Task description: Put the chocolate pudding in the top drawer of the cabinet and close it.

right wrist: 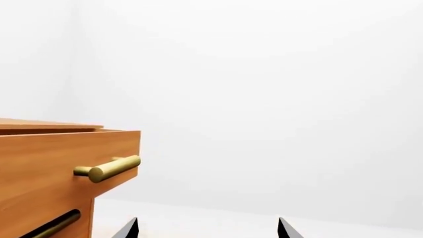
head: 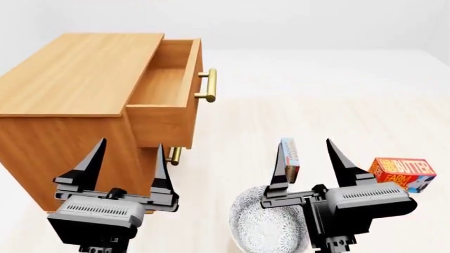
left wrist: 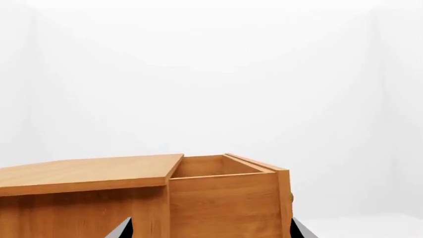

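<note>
At the far left stands the cabinet [head: 77,74], its flat top bare, and its top drawer [head: 165,79] is pulled well out, showing an empty wooden floor; its brass handle [head: 208,85] points toward the open floor space. So the opening step looks done, while loading and closing are still to do. In front of the cabinet's lower corner the left gripper [head: 126,158] hovers with its two dark fingers spread wide and nothing between them; its wrist view looks across the open drawer's side wall. Moving right, a patterned bowl [head: 267,226] sits on the pale floor, partly hidden by the right arm. Just beyond it the chocolate pudding [head: 290,158] stands upright on its narrow edge, dark red-brown with a light blue rim, well apart from the drawer. The right gripper [head: 307,158] is wide open and empty, and in the head view the box lines up beside its left finger; whether that finger touches the box cannot be told. Farthest right lies a red-orange butter box [head: 402,174], which is not wanted. Judging by this, the pudding has yet to be grasped, carried over, dropped in, and the drawer pushed shut.
</note>
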Motion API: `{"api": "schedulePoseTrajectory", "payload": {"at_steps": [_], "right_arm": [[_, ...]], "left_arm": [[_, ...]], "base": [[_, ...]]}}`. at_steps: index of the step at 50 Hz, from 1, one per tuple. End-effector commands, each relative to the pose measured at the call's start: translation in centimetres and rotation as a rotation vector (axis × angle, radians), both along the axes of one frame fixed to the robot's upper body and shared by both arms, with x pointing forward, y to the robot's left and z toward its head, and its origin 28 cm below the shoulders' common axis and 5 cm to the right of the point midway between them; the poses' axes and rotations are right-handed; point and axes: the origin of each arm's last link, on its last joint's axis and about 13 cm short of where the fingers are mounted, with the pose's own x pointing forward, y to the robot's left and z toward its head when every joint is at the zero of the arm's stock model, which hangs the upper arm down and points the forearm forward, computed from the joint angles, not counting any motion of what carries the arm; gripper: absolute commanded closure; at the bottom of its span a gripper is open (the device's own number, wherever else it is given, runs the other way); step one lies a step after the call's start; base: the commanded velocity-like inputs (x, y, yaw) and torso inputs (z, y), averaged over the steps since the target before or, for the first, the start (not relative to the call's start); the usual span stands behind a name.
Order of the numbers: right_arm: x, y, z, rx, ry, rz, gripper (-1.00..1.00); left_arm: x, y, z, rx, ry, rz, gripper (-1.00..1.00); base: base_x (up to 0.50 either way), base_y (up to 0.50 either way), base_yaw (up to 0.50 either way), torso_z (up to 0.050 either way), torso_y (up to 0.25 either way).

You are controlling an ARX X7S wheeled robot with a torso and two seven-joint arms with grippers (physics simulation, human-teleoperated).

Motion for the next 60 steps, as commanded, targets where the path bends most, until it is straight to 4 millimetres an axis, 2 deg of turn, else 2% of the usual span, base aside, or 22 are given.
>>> {"api": "schedulePoseTrajectory", "payload": {"at_steps": [1, 35, 41, 46, 60], "right_arm": [[0.1, 0.0, 0.0, 0.0, 0.0, -0.001, -1.0], [0.0, 0.0, 0.1, 0.001, 0.006, -0.023, -1.0], [0.1, -0.1, 0.1, -0.001, 0.008, -0.026, -1.0], [0.2, 0.0, 0.3, -0.014, 0.007, -0.027, -1.0], [0.2, 0.2, 0.8, -0.026, 0.004, -0.022, -1.0]], "left_arm": [[0.0, 0.0, 0.1, 0.0, -0.003, 0.002, -1.0], [0.2, 0.3, 0.3, 0.001, 0.014, 0.046, -1.0], [1.0, 0.6, 0.8, 0.025, 0.065, 0.091, -1.0], [1.3, 0.7, 1.5, 0.049, 0.086, 0.091, -1.0], [2.3, 1.5, 6.2, 0.127, 0.026, 0.106, -1.0]], "base": [[0.1, 0.0, 0.0, 0.0, 0.0], [0.05, 0.0, 0.0, 0.0, 0.0], [0.0, 0.0, 0.0, 0.0, 0.0], [0.0, 0.0, 0.0, 0.0, 0.0], [0.0, 0.0, 0.0, 0.0, 0.0]]}}
